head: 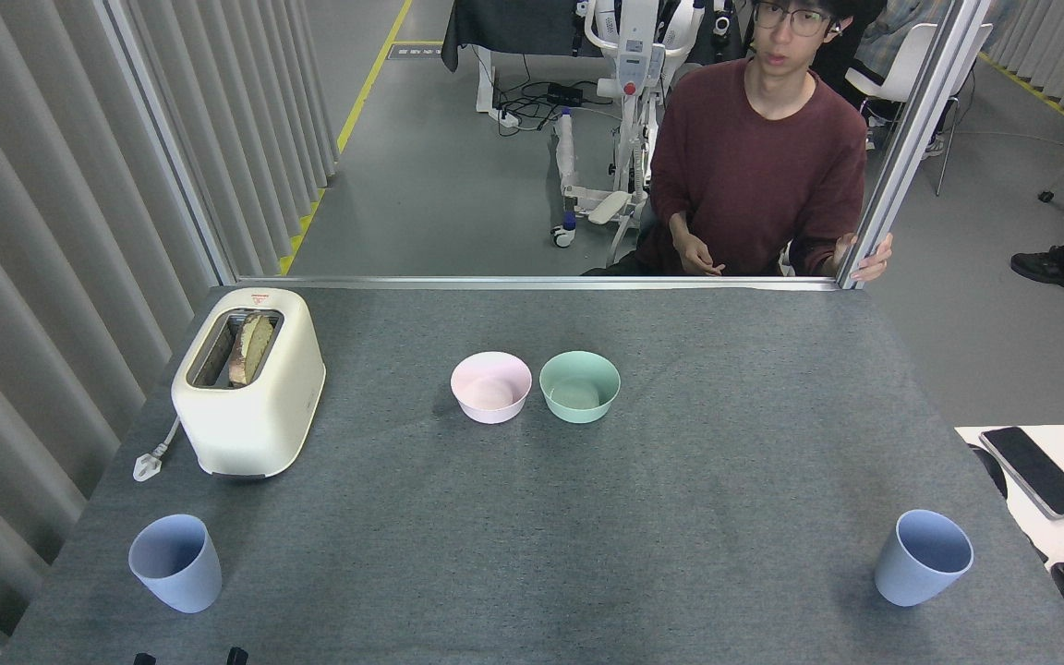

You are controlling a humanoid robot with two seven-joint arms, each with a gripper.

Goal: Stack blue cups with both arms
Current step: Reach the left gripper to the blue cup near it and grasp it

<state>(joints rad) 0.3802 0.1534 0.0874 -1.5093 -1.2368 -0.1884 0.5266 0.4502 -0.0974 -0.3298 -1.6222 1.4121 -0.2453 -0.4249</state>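
Nothing is being held at this moment. Two blue cups are standing upright on the table (532,517), well apart: the left cup (175,562) near the left front corner, the right cup (924,557) near the right front corner. At the bottom edge, just right of and below the left cup, two small dark tips (186,658) are peeking into view; they are probably the left gripper's fingers, but whether they are spread or pressed together cannot be told. The right gripper is not showing at all.

The step in hand seems to be the first reach, one arm to each cup. To do it well, each gripper should be coming at its cup from the near side, closing around the wall below the rim, not pushing the rim, since the tapered base would likely be tipping easily. Judging by the layout, one cup should then be lifted clear and lowered straight into the other, mouths up and axes lined up.

Counting: two cups, two bowls, pink (491,386) and green (579,386), side by side far ahead of the tips, one toaster (250,380) beyond the left cup holding toast, one person (758,157) behind the table.
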